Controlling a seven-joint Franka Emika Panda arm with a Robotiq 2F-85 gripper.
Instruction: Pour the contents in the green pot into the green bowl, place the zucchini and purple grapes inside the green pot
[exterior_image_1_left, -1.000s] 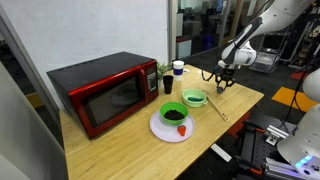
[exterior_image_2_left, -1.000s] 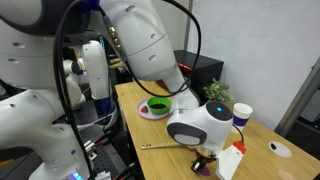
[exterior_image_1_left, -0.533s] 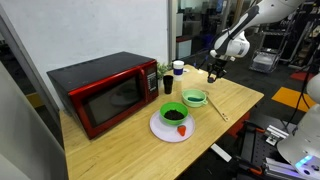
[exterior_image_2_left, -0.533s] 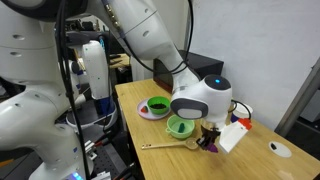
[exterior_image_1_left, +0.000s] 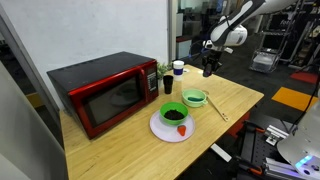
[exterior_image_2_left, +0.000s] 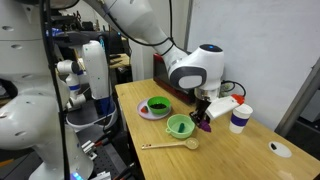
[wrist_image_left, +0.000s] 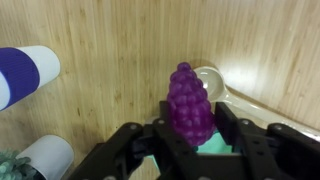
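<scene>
I count one clump of purple grapes (wrist_image_left: 190, 98), and my gripper (wrist_image_left: 192, 125) is clamped on it, one finger pressing each side. The clump's long axis runs along my fingers, with its narrow tip pointing away from my wrist, down toward the tabletop (wrist_image_left: 120, 40). It hangs in the air, clear of the wood. Beneath it lies one wooden spoon (wrist_image_left: 212, 80), and one blue-banded cup (wrist_image_left: 22, 68) stands off to one side. In an exterior view, one green pot (exterior_image_2_left: 180, 126) sits on the table, below and to one side of the grapes. One green bowl (exterior_image_2_left: 157, 106) stands on one white plate (exterior_image_2_left: 142, 112).
</scene>
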